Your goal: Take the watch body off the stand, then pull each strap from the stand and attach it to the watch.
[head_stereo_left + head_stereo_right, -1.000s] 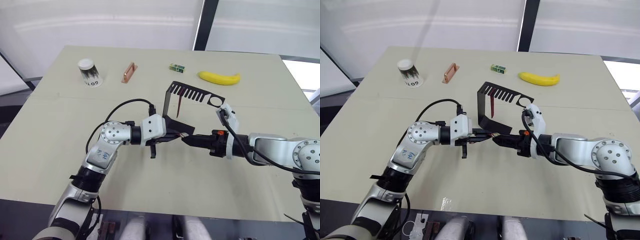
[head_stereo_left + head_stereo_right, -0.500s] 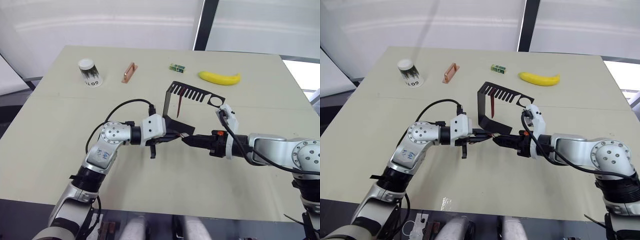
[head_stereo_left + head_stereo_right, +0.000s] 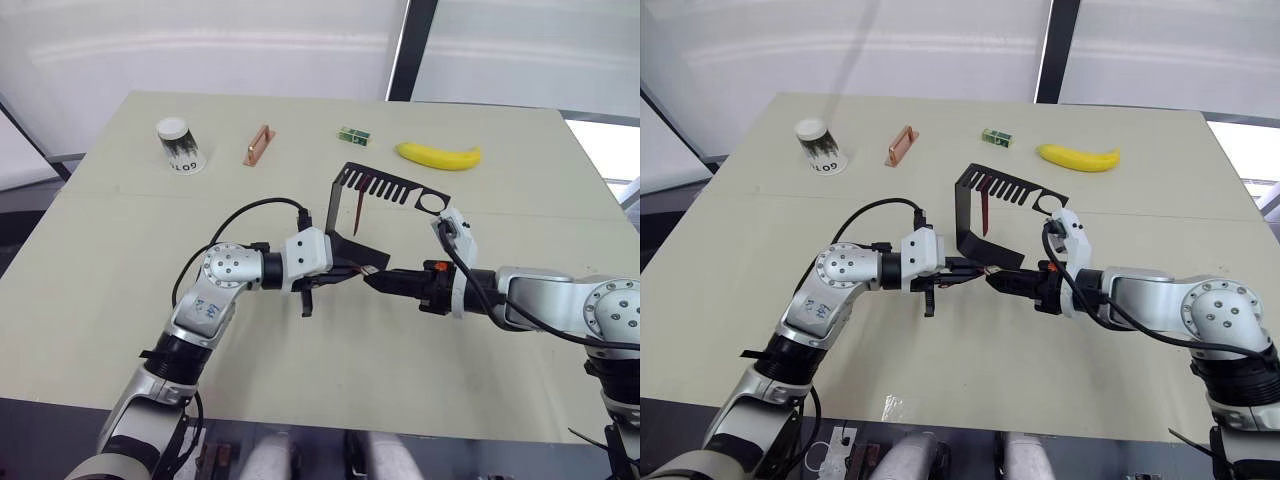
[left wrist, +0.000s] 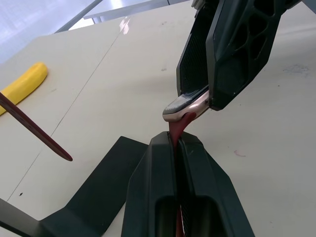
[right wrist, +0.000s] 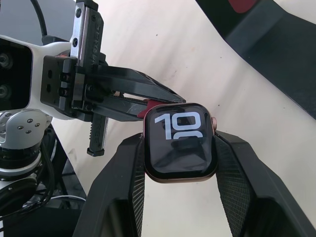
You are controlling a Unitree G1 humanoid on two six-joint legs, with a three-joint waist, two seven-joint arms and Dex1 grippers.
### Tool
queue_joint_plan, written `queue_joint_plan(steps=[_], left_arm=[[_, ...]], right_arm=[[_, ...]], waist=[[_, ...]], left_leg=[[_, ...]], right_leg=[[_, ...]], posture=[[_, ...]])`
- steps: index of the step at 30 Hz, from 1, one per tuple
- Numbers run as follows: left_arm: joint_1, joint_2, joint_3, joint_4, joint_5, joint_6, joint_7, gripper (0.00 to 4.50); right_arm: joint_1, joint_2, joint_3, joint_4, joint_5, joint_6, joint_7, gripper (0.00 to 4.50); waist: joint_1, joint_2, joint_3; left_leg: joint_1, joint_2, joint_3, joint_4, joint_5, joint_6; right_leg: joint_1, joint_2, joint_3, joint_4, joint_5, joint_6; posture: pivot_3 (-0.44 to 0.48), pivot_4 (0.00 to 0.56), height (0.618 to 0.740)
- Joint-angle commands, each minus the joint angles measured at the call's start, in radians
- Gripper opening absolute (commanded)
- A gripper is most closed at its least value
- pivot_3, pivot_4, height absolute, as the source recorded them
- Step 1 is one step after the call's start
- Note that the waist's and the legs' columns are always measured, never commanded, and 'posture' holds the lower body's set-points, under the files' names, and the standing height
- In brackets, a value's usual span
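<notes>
Both arms are bent inward so that the 2 hands meet tip to tip low over the bench. The left hand (image 3: 345, 275) is held level, its 2 fingers pressed together on a strap (image 4: 177, 127). The right hand (image 5: 178, 163) is clamped on the watch body (image 5: 179, 148), 1 finger against each side.

You had the watch body (image 5: 179, 142), dark screen showing "10", pinched in the right gripper (image 5: 178, 163), one dark red strap (image 4: 177, 129) in the left gripper (image 4: 176, 148) touching its edge, the other strap (image 3: 358, 207) hanging from the black stand (image 3: 375, 188).
</notes>
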Motion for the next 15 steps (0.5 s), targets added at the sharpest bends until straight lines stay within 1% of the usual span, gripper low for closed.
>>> queue_joint_plan(steps=[1,15], left_arm=[[-0.021,-0.015,0.003,-0.025,-0.015,-0.012,0.008,0.18],[-0.026,-0.018,0.002,-0.021,-0.014,-0.009,0.004,0.18]], right_arm=[[-0.017,-0.004,-0.003,-0.043,0.013,-0.004,0.012,1.51],[-0.01,-0.007,-0.004,-0.058,-0.006,-0.003,0.014,1.51]], waist=[[0.0,0.0,0.0],[0.0,0.0,0.0]], left_leg=[[0.0,0.0,0.0,0.0,0.0,0.0],[0.0,0.0,0.0,0.0,0.0,0.0]], right_leg=[[0.0,0.0,0.0,0.0,0.0,0.0],[0.0,0.0,0.0,0.0,0.0,0.0]], posture=[[0.0,0.15,0.74],[0.0,0.15,0.74]])
